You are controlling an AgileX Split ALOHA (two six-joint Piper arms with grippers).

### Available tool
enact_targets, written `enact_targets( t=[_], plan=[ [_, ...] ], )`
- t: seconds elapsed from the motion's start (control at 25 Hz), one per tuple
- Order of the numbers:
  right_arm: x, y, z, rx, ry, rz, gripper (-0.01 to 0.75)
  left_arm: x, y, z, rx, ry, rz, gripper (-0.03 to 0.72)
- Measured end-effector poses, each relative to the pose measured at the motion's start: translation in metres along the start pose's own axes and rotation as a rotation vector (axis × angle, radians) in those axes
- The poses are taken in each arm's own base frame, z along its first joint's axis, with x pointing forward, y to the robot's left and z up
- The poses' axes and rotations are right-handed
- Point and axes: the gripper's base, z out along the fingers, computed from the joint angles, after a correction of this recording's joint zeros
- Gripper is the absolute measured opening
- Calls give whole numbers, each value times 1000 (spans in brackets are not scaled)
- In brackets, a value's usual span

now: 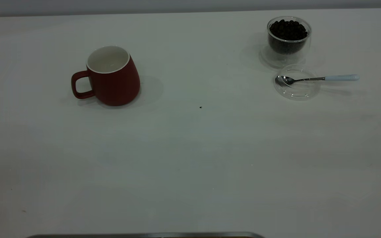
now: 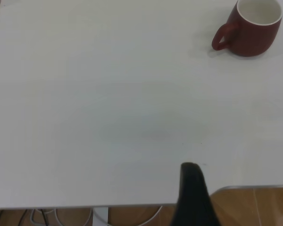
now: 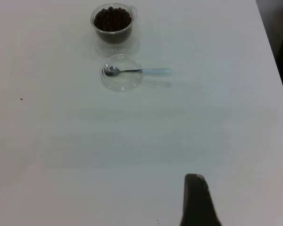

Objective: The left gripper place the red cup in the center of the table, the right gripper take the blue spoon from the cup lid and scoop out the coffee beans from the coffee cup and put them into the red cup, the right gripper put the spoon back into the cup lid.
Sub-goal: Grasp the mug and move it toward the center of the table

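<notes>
**A:** What is on the table?

**B:** A white table (image 1: pixel 190 158). On its left half stands a red cup (image 1: pixel 109 77), upright, white inside and empty, with its handle pointing to the exterior view's left. It is well left of the table's middle.

**A:** And the right side?

**B:** Near the far right corner stands a clear glass coffee cup (image 1: pixel 288 39), full of dark coffee beans (image 1: pixel 288 29). Just in front of it, nearly touching, lies a clear round cup lid (image 1: pixel 297 82), flat on the table. A blue spoon (image 1: pixel 319 78) rests across the lid: its metal bowl sits inside the lid, and its pale blue handle sticks out past the rim toward the right.

**A:** Anything between the cups?

**B:** One small dark speck (image 1: pixel 200 107) near the table's middle; too small to identify.

**A:** Where are the grippers?

**B:** Neither shows in the exterior view. Each wrist view shows only one dark fingertip, the left gripper's (image 2: pixel 192 193) at the near table edge, well apart from the red cup, and the right gripper's (image 3: pixel 196 200) well apart from the spoon. I cannot tell whether either pincer is open or closed; neither holds anything visible
</notes>
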Motion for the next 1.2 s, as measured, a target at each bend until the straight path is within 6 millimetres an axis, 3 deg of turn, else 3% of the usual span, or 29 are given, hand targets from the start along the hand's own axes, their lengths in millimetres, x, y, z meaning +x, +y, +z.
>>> enact_targets(
  t=[1.2],
  plan=[
    [0,0,0,0,0,-1,525,-4,1,0,-14,2,5,587]
  ],
)
